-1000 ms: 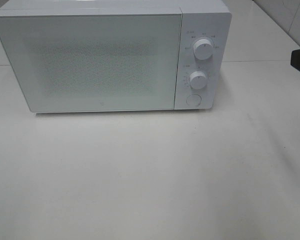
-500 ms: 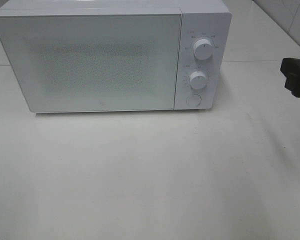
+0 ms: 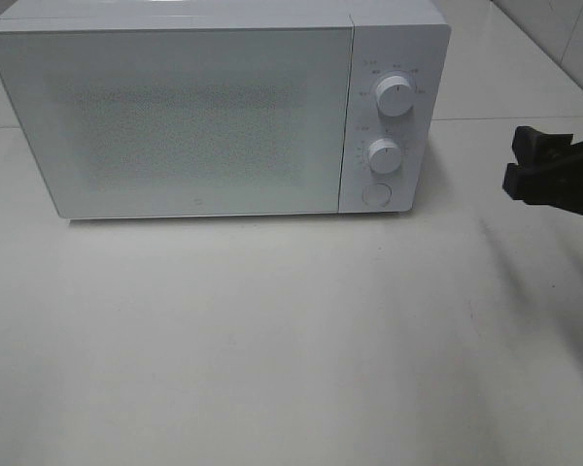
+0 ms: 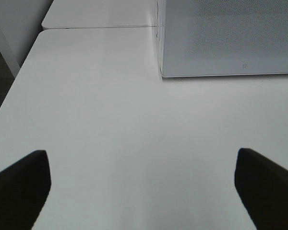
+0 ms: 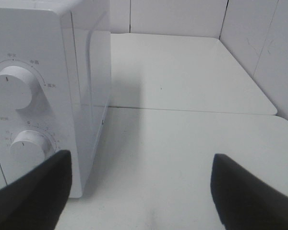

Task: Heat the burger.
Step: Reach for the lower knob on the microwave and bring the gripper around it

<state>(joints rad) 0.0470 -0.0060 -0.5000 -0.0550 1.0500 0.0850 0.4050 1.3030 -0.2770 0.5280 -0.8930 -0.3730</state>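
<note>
The microwave (image 3: pixel 204 107), door shut, stands on the table (image 3: pixel 272 340). The right gripper (image 3: pixel 517 160) hovers beside its control panel (image 3: pixel 423 146) — jaws wide, empty. The left gripper (image 4: pixel 141 189) is off its front left corner — likewise wide, empty.

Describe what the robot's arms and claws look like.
The right claw is matte black and blocky, with two thick fingers that narrow to blunt, slanted tips. The left claw has the same plain black fingers. No cables, markings or labels show. Of the arms themselves, only a short black stretch behind the right claw is in view.
</note>
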